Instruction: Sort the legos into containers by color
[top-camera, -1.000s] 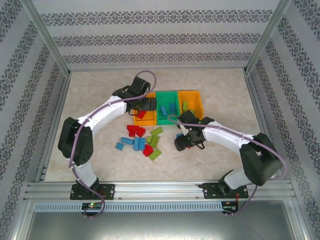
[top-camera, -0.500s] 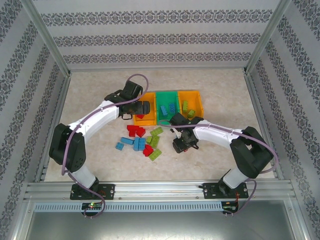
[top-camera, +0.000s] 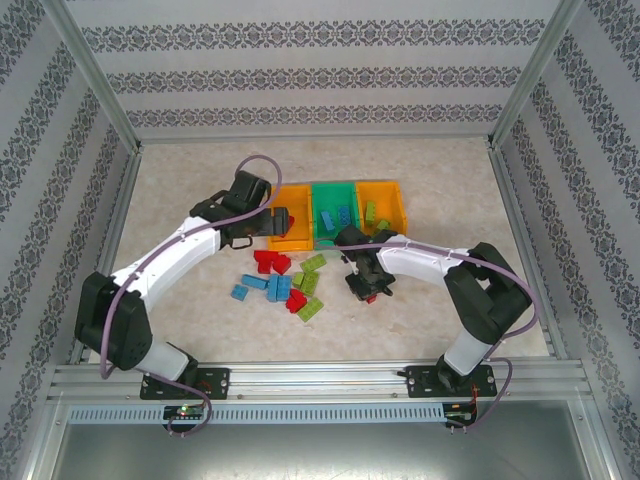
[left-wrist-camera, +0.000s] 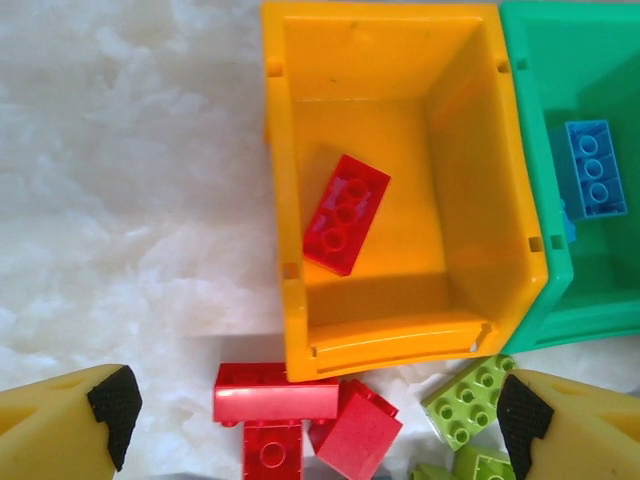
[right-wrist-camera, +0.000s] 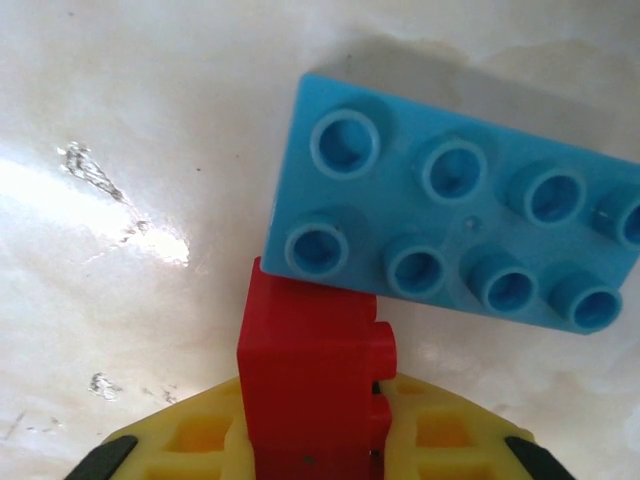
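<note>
Your right hand (right-wrist-camera: 320, 455) was clamped on a red brick (right-wrist-camera: 310, 370) touching a blue brick (right-wrist-camera: 460, 240). Your left hand (left-wrist-camera: 315, 420) stood apart at bottom of frame, below an orange bin (left-wrist-camera: 290, 200).

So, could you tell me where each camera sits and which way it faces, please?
Top external: fixed above, behind the robot, looking down on the table; left arm and right arm show.
Left wrist: looks down into the left orange bin; its open fingertips show at the bottom.
Right wrist: close above the table, on a blue lego; its fingers clamp a red lego.
Shared: top and left wrist both show that bin.
</note>
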